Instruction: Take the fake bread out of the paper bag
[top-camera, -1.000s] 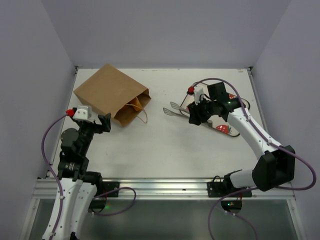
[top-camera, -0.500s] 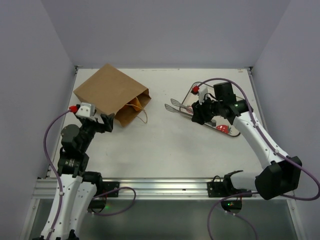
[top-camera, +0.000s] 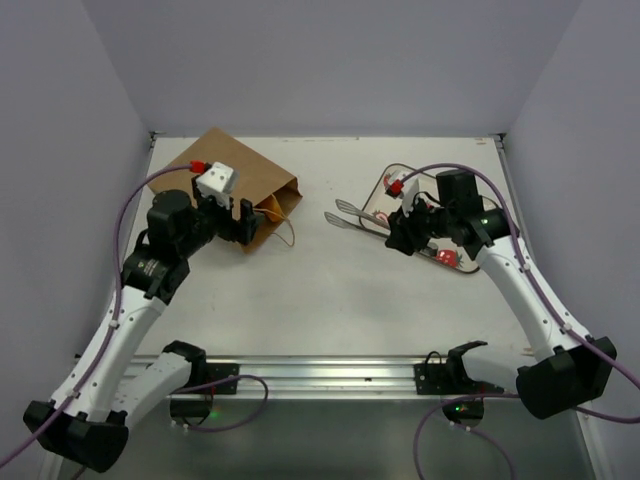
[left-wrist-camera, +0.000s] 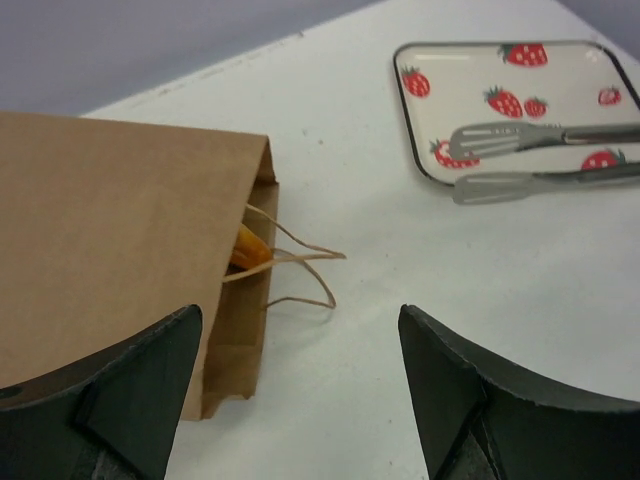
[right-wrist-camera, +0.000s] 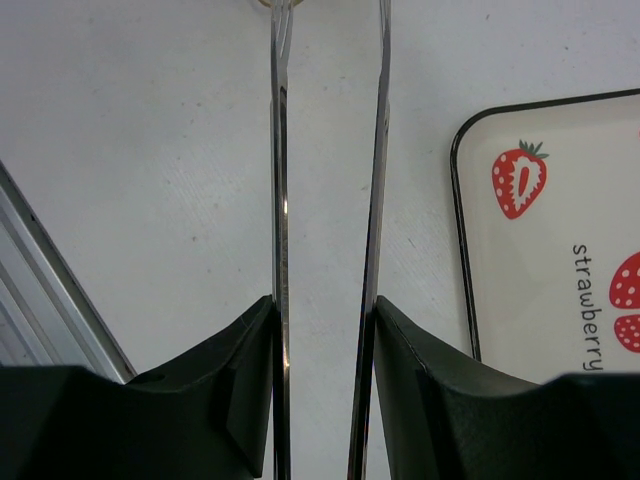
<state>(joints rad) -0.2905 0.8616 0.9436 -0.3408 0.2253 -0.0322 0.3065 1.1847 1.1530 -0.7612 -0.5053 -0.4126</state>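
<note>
Reaching stage: the bag (left-wrist-camera: 110, 230) is laid at the far left corner, bread (left-wrist-camera: 250, 247) seen in its mouth. The left claw (left-wrist-camera: 298, 335) is released beside it; tongs (right-wrist-camera: 280, 200) are grasped by the right claw (right-wrist-camera: 322, 340). Bread must be gripped next

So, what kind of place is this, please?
Most likely a robot test bench, not a real kitchen. The white table is closed in by plain walls, two arms are bolted to a metal rail, and only props lie there: a paper bag, a strawberry tray, tongs.
</note>
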